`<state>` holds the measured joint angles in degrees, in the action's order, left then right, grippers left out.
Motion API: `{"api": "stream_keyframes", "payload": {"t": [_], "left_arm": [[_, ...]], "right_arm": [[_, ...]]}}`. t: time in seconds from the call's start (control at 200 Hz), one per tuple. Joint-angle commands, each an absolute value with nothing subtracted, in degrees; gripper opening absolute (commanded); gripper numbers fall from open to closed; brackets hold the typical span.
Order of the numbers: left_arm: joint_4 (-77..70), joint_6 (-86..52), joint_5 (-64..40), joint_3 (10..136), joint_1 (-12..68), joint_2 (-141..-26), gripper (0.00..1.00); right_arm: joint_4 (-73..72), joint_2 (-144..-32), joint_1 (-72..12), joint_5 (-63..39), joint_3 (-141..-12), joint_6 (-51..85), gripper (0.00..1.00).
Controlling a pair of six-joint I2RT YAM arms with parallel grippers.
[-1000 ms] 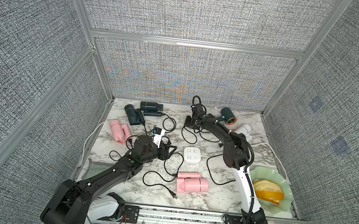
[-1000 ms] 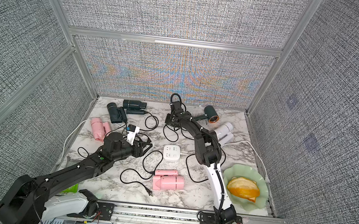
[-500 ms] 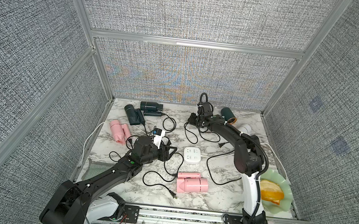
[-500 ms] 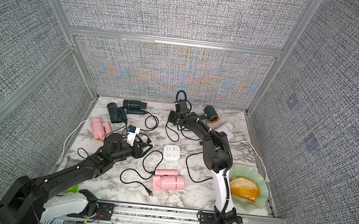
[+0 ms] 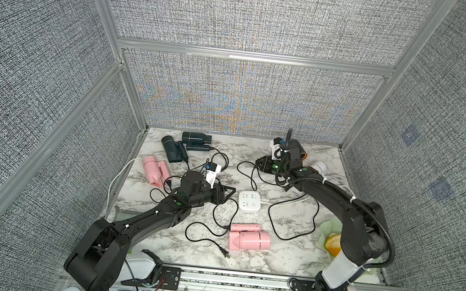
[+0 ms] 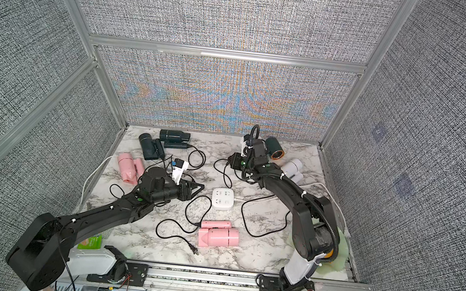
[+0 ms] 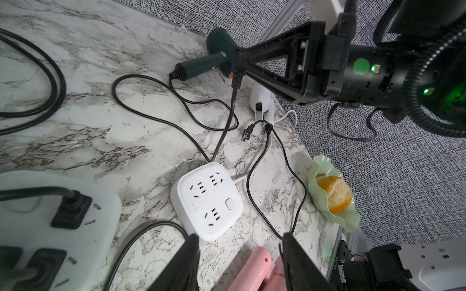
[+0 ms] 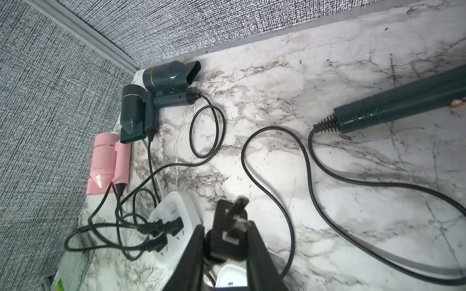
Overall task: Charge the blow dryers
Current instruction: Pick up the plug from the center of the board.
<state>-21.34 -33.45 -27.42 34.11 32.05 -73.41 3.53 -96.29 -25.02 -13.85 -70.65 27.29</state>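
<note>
On marble tabletop [image 5: 272,262], grey woven walls [image 5: 239,20] around: green dish [image 7: 314,171] holding orange fruit [image 7: 334,194].
Blow dryers [image 5: 248,239] scattered from far corners to front centre; left gripper [image 7: 239,235] parted, empty, near socket block [image 7: 206,201]; right gripper [image 8: 226,225] clamped on black plug [image 8: 222,214].

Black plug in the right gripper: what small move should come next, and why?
The right gripper is shut on the black plug, with the prongs pointing out past the fingertips. The middle white socket block shows all its sockets empty in the left wrist view. So probably: carry the plug toward that block, turning the prongs downward.
</note>
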Motion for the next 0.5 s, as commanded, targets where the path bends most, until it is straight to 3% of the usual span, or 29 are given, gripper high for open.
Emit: {"api": "stream_keyframes", "payload": {"t": [0.0, 0.495], "left_arm": [[-22.1, -32.2, -29.0, 36.0, 32.5, -74.2, 0.49], [-20.7, -30.1, -27.2, 46.4, 36.1, -83.0, 0.48]], "right_arm": [[2.2, -92.8, -24.9, -15.5, -67.9, 25.2, 0.18], [-7.8, -87.3, -24.9, -25.1, -59.6, 34.7, 0.18]]}}
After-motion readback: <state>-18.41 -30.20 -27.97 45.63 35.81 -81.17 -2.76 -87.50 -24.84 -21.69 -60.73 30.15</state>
